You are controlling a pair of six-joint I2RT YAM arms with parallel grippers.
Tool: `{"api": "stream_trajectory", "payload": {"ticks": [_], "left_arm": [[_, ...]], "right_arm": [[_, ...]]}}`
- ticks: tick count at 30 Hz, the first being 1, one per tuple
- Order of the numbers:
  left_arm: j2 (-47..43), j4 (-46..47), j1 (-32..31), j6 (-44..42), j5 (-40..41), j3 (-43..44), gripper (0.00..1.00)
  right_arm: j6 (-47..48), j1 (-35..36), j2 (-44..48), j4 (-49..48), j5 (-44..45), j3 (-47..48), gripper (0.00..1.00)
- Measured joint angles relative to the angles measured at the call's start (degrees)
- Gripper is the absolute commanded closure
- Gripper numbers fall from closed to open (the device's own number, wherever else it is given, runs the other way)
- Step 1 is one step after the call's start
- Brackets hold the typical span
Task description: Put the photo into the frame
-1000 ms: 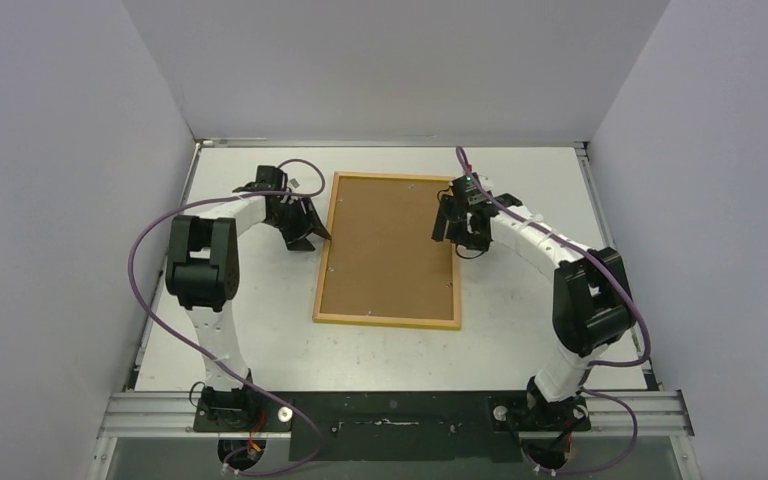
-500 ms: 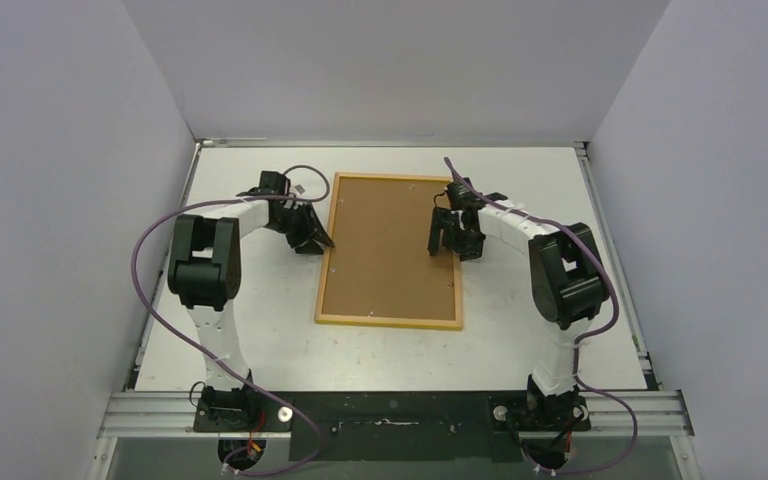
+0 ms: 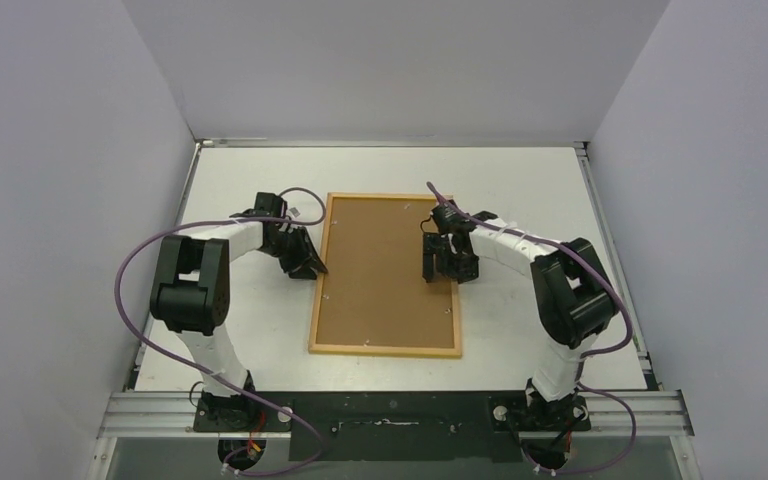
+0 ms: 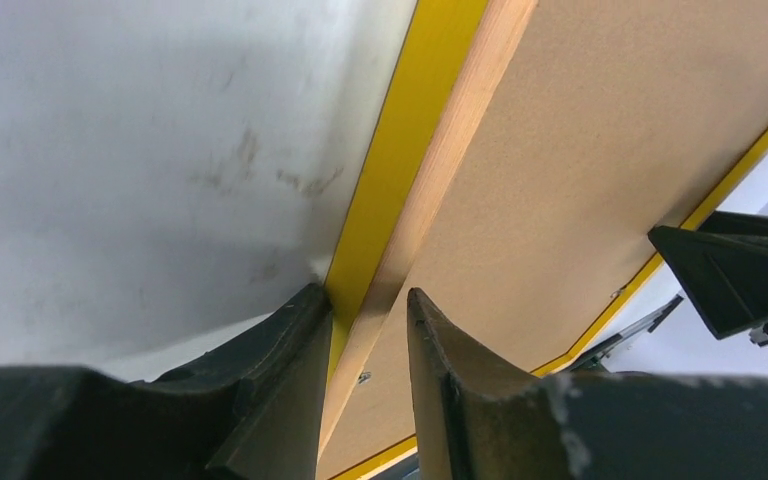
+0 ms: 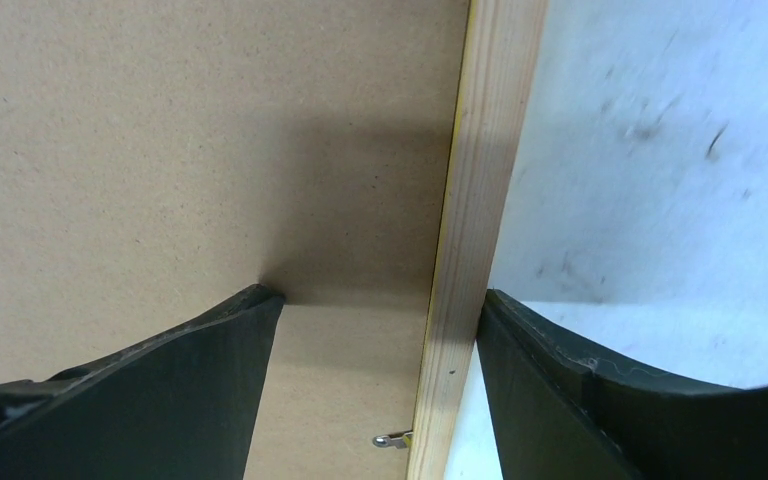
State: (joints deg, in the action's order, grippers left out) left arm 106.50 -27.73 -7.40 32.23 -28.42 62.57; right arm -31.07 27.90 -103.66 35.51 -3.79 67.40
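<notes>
Jaws of the left gripper pinch the 9 o'clock rail of the frame; the right gripper, spread wider, only straddles the 3 o'clock rail. Face down, the frame runs 6 to 12, brown backing board uppermost. The photo is out of sight.

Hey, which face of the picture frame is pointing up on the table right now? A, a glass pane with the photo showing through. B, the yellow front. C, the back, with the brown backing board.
C: the top view shows the frame lying flat with its brown backing board and light wooden back edges facing up.
</notes>
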Motion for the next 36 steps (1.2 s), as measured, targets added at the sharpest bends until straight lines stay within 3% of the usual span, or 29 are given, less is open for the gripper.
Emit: {"api": "stream_trajectory", "payload": {"ticks": [2, 7, 12, 18, 24, 36], "left_arm": [[-1.84, -0.68, -0.37, 0.0, 1.22, -1.86, 0.67], [-5.84, -2.1, -1.75, 0.2, 2.99, -5.4, 0.47], [-7.8, -4.07, -2.93, -0.15, 4.74, -5.07, 0.42], [-6.8, -6.1, -2.03, -1.57, 7.58, -0.42, 0.41], [-2.71, -6.29, -1.46, -2.8, 9.29, 4.13, 0.42], [1.01, -7.96, -1.44, -4.31, 10.01, 5.75, 0.59]], "right_arm": [[-0.66, 1.64, 1.22, 1.07, 0.92, -1.27, 0.3], [-2.93, 4.39, 4.52, 3.52, 3.96, -3.26, 0.28], [-3.61, 4.76, 7.17, 4.61, 9.46, -0.42, 0.26], [-2.23, 4.39, 6.45, 4.22, 11.47, 8.33, 0.37], [-2.21, 4.33, -0.68, 1.03, 10.36, 16.11, 0.42], [-2.16, 3.89, -10.91, -0.28, 7.26, 19.74, 0.45]]}}
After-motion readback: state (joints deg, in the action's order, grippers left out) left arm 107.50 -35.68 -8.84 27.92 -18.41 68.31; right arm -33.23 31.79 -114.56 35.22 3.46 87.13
